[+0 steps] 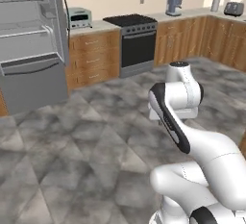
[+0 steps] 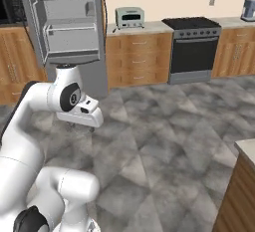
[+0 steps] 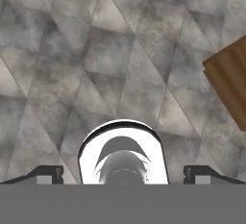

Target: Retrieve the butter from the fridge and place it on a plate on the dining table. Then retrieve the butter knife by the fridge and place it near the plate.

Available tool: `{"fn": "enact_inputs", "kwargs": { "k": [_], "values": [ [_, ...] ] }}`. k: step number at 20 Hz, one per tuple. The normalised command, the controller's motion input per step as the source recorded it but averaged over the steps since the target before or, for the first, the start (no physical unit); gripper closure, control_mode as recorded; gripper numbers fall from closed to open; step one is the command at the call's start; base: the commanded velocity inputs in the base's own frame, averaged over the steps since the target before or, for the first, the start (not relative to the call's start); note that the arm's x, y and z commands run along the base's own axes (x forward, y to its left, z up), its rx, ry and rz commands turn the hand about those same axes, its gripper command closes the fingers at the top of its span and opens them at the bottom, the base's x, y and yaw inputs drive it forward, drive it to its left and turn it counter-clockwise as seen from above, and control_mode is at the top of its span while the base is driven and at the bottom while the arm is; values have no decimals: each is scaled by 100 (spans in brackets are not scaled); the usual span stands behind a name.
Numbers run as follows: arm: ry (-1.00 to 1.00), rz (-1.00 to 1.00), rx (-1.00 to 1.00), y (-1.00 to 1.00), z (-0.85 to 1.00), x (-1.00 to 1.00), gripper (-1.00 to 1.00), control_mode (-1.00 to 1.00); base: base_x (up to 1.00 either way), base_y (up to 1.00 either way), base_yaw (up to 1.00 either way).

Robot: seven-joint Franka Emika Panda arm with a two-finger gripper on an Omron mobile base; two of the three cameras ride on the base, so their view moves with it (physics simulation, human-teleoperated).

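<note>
The fridge (image 1: 33, 50) stands open at the back left, with pale shelves showing inside, and it is also seen in the right base view as the fridge (image 2: 69, 27). I cannot make out the butter on its shelves. The butter knife and the plate are out of view. A corner of the dining table (image 2: 246, 149) with its beige top and wood base shows at the right edge. My gripper (image 3: 123, 175) points down at the grey tiled floor, open, with nothing between its fingertips (image 3: 48, 174). The hand (image 2: 82, 114) hangs mid-room, well short of the fridge.
A black stove (image 1: 137, 40) stands along the back wall between wooden cabinets (image 1: 93, 57). A toaster oven (image 1: 79, 17) sits on the counter right of the fridge. A black microwave (image 2: 7, 4) is left of the fridge. A brown wooden corner (image 3: 230, 79) shows below the hand.
</note>
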Motion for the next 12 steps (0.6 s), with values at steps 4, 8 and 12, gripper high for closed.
{"fn": "enact_inputs", "kwargs": {
  "k": [4, 8, 12],
  "values": [
    [0, 0, 0, 0, 0, 0, -100, 100, 100, 71, -19],
    [0, 0, 0, 0, 0, 0, -100, 100, 100, 68, -21],
    [0, 0, 0, 0, 0, 0, -100, 100, 100, 52, -19]
  ]
}}
